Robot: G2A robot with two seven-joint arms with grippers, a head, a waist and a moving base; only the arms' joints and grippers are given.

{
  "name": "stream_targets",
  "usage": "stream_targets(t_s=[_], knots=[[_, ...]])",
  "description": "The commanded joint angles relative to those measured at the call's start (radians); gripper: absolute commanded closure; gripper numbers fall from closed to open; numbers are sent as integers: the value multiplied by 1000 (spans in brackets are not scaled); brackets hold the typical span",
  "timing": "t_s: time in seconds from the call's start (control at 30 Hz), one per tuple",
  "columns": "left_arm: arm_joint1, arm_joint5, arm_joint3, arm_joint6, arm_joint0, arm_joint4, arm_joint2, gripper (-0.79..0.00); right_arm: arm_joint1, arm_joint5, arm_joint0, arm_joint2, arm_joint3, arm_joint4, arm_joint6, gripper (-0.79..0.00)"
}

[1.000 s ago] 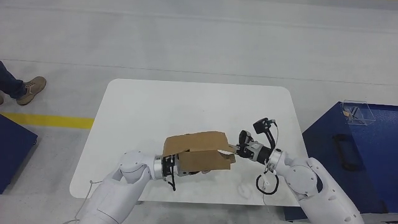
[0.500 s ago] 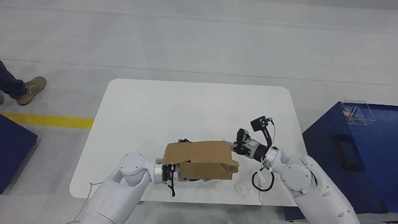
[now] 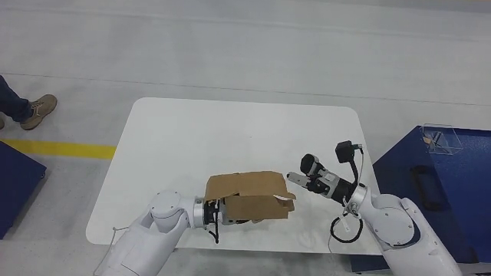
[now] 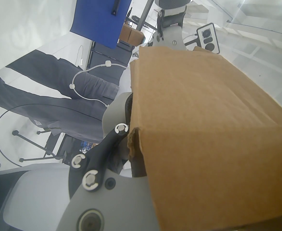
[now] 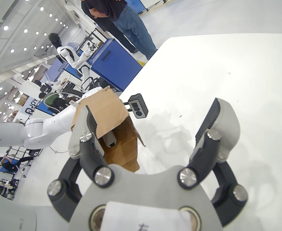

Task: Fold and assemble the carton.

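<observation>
A brown carton point(image 3: 249, 194) is held up over the front of the white table point(image 3: 230, 130), one end flap hanging loose toward my right arm. My left gripper point(image 3: 222, 209) is shut on the carton's wall at its near left end. In the left wrist view one grey finger point(image 4: 115, 114) lies against the cardboard edge of the carton point(image 4: 203, 133), and the other finger is hidden. My right gripper point(image 3: 294, 177) is open, just right of the carton and apart from it. In the right wrist view the right gripper point(image 5: 153, 123) is spread wide, with the carton point(image 5: 107, 111) beyond it.
A blue cabinet point(image 3: 437, 192) stands right of the table, with a clear plastic box point(image 3: 437, 138) on top. Another blue cabinet point(image 3: 15, 188) stands at the left. The table's far half is bare.
The carton keeps much the same shape. My right arm has drawn back to the right, off the carton's end flap, with the gripper open.
</observation>
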Motion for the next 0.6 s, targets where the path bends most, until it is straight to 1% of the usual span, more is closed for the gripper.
stream_targets(t_s=[0.0,0.2,0.57], knots=[[-1,6,2,3,-1,-14,0,0,0,6,-8,-1,-7,-27,0,-785],[0,14,1,8,-2,-20,1,0,-3,17,-7,-25,-3,-57,17,-785],[-1,1,-8,19,3,-10,16,0,-15,31,22,-83,32,-81,18,-785]])
